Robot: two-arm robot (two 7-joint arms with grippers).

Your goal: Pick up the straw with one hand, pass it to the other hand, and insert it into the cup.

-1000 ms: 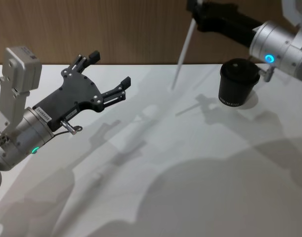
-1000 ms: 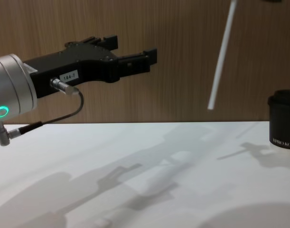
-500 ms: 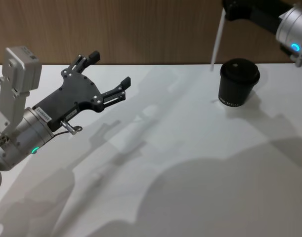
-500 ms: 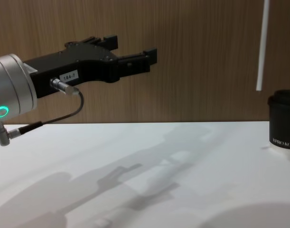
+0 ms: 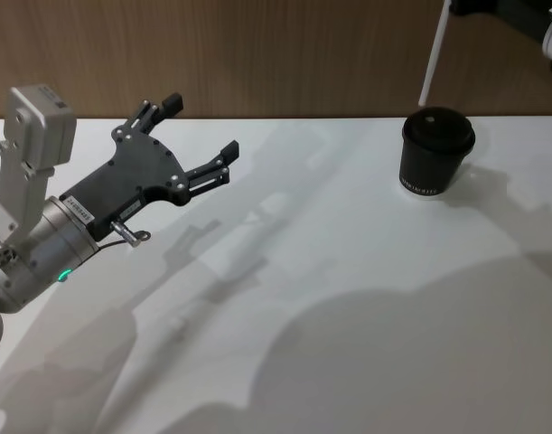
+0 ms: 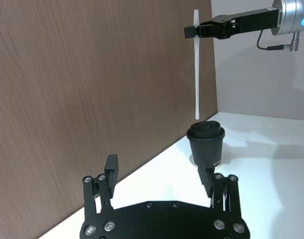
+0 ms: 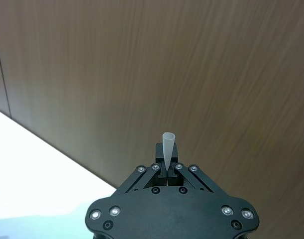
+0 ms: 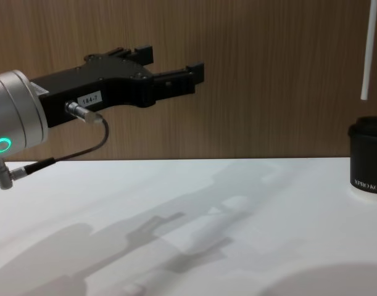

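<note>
Overhead, upper right of the head view: the right gripper [image 5: 450,7] is pinched on the top end of the straw [image 5: 433,60]; the straw hangs nearly upright, its lower tip just above the lid of the cup [image 5: 436,151] and not touching it; left wrist view confirms a clear gap between the tip of the straw [image 6: 197,64] and the cup [image 6: 206,146], with the right gripper [image 6: 191,31] clamped near the straw's upper end; right wrist view shows the straw [image 7: 167,149] squeezed between the closed fingertips of the right gripper [image 7: 167,171].

Cup stands upright on the white table [image 5: 348,298], right side toward the far edge, before the wood wall [image 5: 257,54]; chest view catches the cup [image 8: 368,158] at the right edge with the straw [image 8: 369,52] above it.

Left gripper [image 5: 199,137] sits at the left of the head view, raised above the table, fingers spread wide and holding nothing; well apart from the cup; chest view shows the left gripper [image 8: 173,68] at upper left, pointing right.
</note>
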